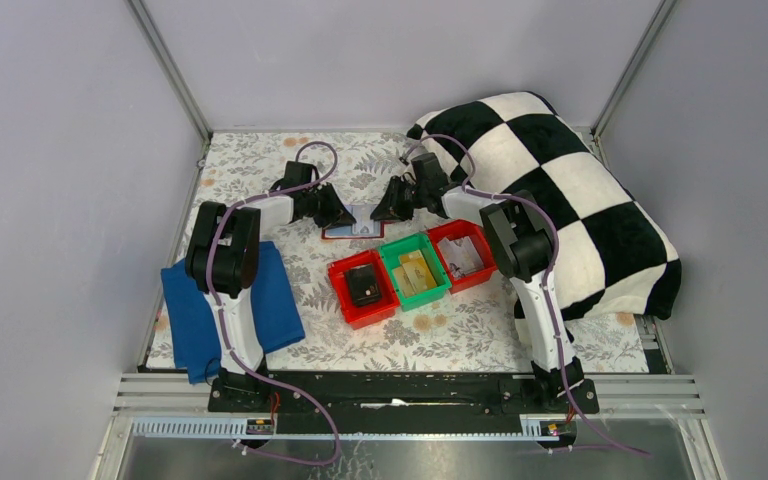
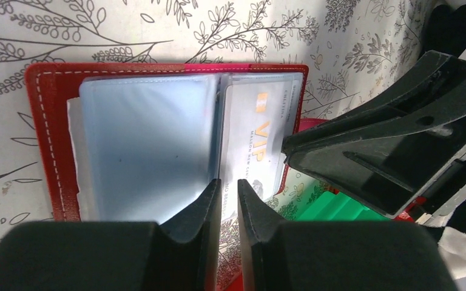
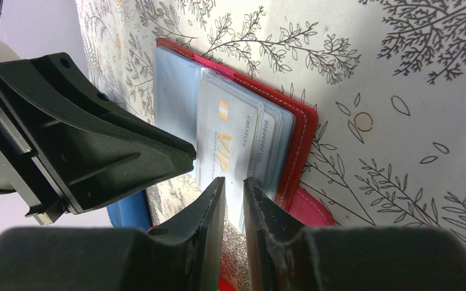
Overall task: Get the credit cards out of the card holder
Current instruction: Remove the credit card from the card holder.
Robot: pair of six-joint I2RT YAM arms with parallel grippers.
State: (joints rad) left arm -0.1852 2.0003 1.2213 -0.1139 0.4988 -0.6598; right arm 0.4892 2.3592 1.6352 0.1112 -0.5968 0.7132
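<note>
The card holder (image 1: 357,226) lies open and flat on the floral tablecloth, dark red leather (image 2: 51,121) framing light blue sleeves. A pale credit card (image 2: 258,142) printed "VIP" sits in its right-hand sleeve (image 3: 224,142), and its near end pokes past the holder's edge. My left gripper (image 2: 229,185) hovers over the holder's middle fold, jaws a narrow slit apart with nothing between them. My right gripper (image 3: 235,182) faces it from the other side, over the VIP card's near end, also slightly open and empty. The two grippers (image 1: 345,214) (image 1: 380,211) almost meet above the holder.
Three small bins stand in a row in front of the holder: a red bin (image 1: 363,290) with a black boxy object, a green bin (image 1: 415,270) with yellow-tan items, and a red bin (image 1: 463,255) with pale items. A blue cloth (image 1: 275,305) lies left; a checkered cushion (image 1: 570,190) fills the right.
</note>
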